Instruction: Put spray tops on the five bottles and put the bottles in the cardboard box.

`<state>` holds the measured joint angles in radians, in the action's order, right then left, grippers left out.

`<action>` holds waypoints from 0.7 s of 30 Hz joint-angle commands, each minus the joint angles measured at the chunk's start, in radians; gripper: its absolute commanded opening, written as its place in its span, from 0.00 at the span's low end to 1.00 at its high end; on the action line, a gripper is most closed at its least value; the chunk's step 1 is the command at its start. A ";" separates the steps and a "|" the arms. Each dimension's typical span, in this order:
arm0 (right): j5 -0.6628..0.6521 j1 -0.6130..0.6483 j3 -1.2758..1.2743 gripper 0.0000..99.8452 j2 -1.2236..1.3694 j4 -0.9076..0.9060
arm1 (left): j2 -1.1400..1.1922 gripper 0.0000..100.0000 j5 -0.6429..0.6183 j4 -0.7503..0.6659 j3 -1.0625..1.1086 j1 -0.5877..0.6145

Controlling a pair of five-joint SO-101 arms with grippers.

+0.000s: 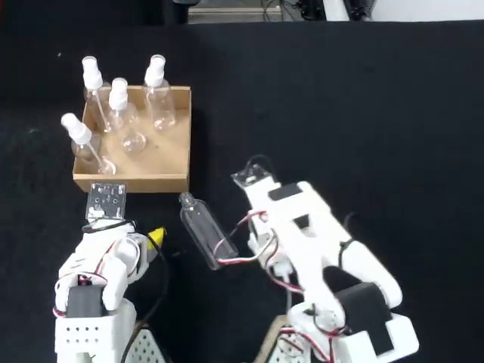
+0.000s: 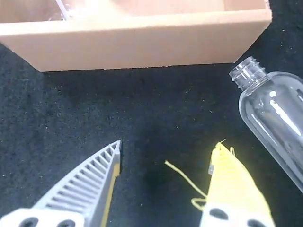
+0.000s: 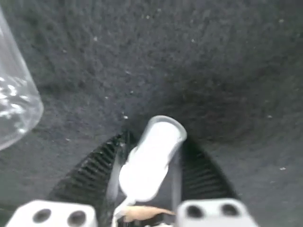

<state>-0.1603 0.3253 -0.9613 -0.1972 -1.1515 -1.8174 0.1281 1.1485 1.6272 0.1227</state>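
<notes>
Remaining: one uncapped bottle (image 1: pixel 206 231) was left lying unboxed.
Boxed: four capped bottles (image 1: pixel 121 106) were counted.
Right fingers (image 3: pixel 90 175): clamped on a spray top (image 3: pixel 151 158).
Left fingers (image 2: pixel 92 179): spread wide.

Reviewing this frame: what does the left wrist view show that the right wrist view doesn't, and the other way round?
Left wrist view: the side wall of the cardboard box, the open threaded neck of the capless bottle, and the left tool, open, with one grey and one yellow finger.
Right wrist view: a white spray top clamped between the black fingers of the right tool.
Shared: the clear body of that bottle, lying on the black table.
</notes>
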 commanded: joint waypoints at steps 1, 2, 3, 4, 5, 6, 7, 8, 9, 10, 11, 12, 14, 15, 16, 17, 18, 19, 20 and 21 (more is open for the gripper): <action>-0.023 -0.103 0.062 0.01 -0.022 0.006 | -0.005 0.29 -0.008 -0.021 -0.005 -0.004; -0.037 -0.144 0.088 0.01 -0.044 -0.003 | -0.005 0.29 -0.008 -0.021 -0.005 -0.004; -0.071 -0.186 0.120 0.01 -0.067 -0.017 | -0.005 0.29 -0.008 -0.021 -0.005 -0.007; -0.109 -0.219 0.154 0.01 -0.091 -0.029 | -0.005 0.29 -0.008 -0.021 -0.005 -0.012; -0.144 -0.252 0.188 0.01 -0.117 -0.035 | -0.005 0.29 -0.008 -0.021 -0.005 -0.013; -0.172 -0.276 0.217 0.01 -0.140 -0.034 | -0.005 0.29 -0.008 -0.021 -0.005 -0.013; -0.196 -0.298 0.243 0.01 -0.154 -0.023 | -0.005 0.29 -0.008 -0.021 -0.005 -0.013; -0.213 -0.313 0.255 0.01 -0.166 0.000 | -0.005 0.29 -0.008 -0.021 -0.005 -0.013; -0.222 -0.322 0.257 0.02 -0.168 0.031 | -0.005 0.29 -0.008 -0.021 -0.005 -0.013; -0.224 -0.324 0.252 0.02 -0.166 0.060 | -0.005 0.29 -0.008 -0.021 -0.005 -0.013; -0.222 -0.322 0.240 0.03 -0.157 0.081 | -0.005 0.29 -0.008 -0.021 -0.005 -0.013; -0.222 -0.321 0.223 0.07 -0.139 0.100 | -0.005 0.29 -0.008 -0.021 -0.005 -0.013; -0.222 -0.299 0.199 0.14 -0.088 0.141 | -0.005 0.29 -0.008 -0.021 -0.005 -0.013; -0.222 -0.285 0.191 0.17 -0.054 0.164 | -0.005 0.29 -0.008 -0.021 -0.005 -0.013; -0.222 -0.270 0.191 0.20 -0.019 0.183 | -0.005 0.29 -0.008 -0.021 -0.005 -0.013; -0.222 -0.253 0.199 0.22 0.016 0.190 | -0.005 0.29 -0.008 -0.021 -0.007 -0.012; -0.222 -0.236 0.211 0.24 0.041 0.190 | -0.005 0.29 -0.008 -0.021 -0.007 -0.010; -0.222 -0.222 0.229 0.26 0.070 0.186 | -0.005 0.29 -0.008 -0.021 -0.007 -0.007; -0.222 -0.215 0.249 0.29 0.093 0.172 | -0.005 0.29 -0.008 -0.021 -0.005 -0.005; -0.222 -0.210 0.274 0.31 0.117 0.153 | -0.005 0.29 -0.008 -0.021 -0.005 -0.005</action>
<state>-0.3736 0.0875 -0.7679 -0.1189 -0.9889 -1.8174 0.1281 1.1485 1.6287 0.1212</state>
